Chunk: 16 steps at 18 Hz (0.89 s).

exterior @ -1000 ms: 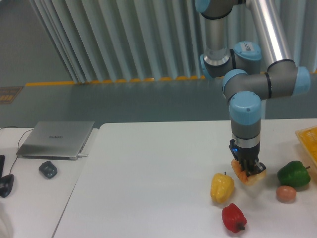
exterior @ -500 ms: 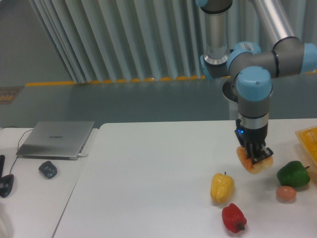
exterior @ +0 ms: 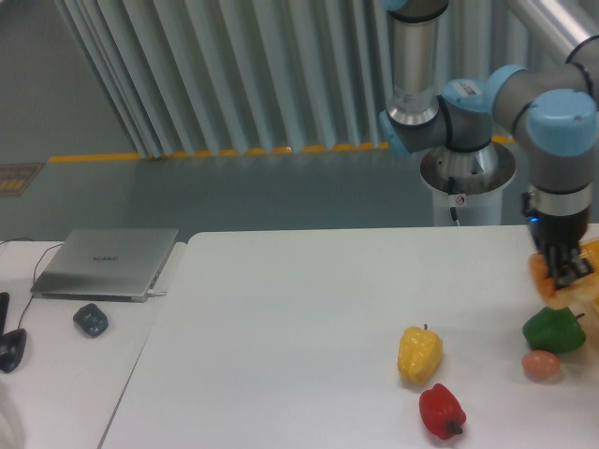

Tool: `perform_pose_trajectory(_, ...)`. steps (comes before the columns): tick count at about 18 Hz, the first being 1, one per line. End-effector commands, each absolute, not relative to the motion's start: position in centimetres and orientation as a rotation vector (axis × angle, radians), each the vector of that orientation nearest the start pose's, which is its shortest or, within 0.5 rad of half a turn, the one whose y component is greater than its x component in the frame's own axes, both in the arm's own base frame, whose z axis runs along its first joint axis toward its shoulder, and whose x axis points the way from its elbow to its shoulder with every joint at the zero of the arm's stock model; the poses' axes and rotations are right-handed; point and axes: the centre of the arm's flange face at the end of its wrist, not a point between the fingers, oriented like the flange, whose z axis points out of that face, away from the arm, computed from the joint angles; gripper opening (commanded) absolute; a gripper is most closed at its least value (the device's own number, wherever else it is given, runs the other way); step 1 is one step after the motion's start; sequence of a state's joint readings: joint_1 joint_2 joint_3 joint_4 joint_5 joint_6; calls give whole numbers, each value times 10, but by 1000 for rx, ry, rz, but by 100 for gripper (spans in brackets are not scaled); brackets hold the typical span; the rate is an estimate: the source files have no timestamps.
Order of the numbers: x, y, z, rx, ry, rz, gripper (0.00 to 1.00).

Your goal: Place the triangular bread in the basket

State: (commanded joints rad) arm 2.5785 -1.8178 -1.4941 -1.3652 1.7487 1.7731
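Gripper (exterior: 562, 272) clamped on the triangular bread (exterior: 543, 281), fingers pointing down, close to the right edge of the frame. Bread lifted clear of the table (exterior: 299, 318) — golden-orange wedge showing mostly to the left of and below the dark fingers. Just above the green bell pepper (exterior: 554, 328), which sits on the tabletop directly beneath. Bright yellow basket (exterior: 590, 257) only a sliver at the right border, immediately beside the gripper; cannot tell whether the bread is over its rim or just short of it, since bread and basket colours merge there.

Arm (exterior: 562, 140) bent in from above: grey links with light-blue joint caps, wrist hanging vertical over the bread, base column mounted behind the table.

On the white tabletop, 4 loose items:
- Green bell pepper, right side, under the held bread.
- Small tan egg (exterior: 542, 365), just in front of the green pepper, near or touching it.
- Yellow bell pepper (exterior: 419, 353), upright, well left of the egg.
- Red bell pepper (exterior: 441, 411), lying nearer the camera, just below the yellow one — stem toward the front right.

Further left, on a separate pale surface: closed silver laptop (exterior: 108, 264), a small dark grey object (exterior: 91, 320) in front of it, a thin cable trailing along the edge. Ribbed grey curtain wall behind, yellow floor stripe below it.
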Motion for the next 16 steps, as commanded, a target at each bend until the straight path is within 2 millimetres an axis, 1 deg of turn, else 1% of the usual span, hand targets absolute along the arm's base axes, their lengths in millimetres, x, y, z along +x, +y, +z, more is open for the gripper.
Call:
perform_pose_trajectory(1, -445, 409, 412, -3077, 1217, 106, 22)
perform_pose_trajectory(3, -456, 396, 411, -3049, 1296, 90, 22)
perform_pose_trajectory(5, -469, 381, 406, -3018, 1358, 66, 24)
perform_pose_trajectory(6, -477, 379, 404, -3009, 1364, 105, 26)
perform_pose_trajectory(7, -479, 379, 405, -3011, 1360, 130, 27)
perform_pose_trajectory(8, -484, 374, 404, -3018, 1347, 126, 27)
perform_pose_trajectory(9, -486, 368, 398, -3023, 1335, 104, 27)
perform_pose_trajectory(11, -480, 360, 375, -3037, 1343, 15, 27)
perform_pose_trajectory(13, -480, 355, 368, -3042, 1337, -17, 27)
perform_pose_trajectory(14, -479, 353, 361, -3043, 1335, -42, 27)
perform_pose_trajectory(15, -481, 348, 344, -3048, 1326, -99, 32)
perform_pose_trajectory(16, -482, 346, 340, -3049, 1322, -118, 46)
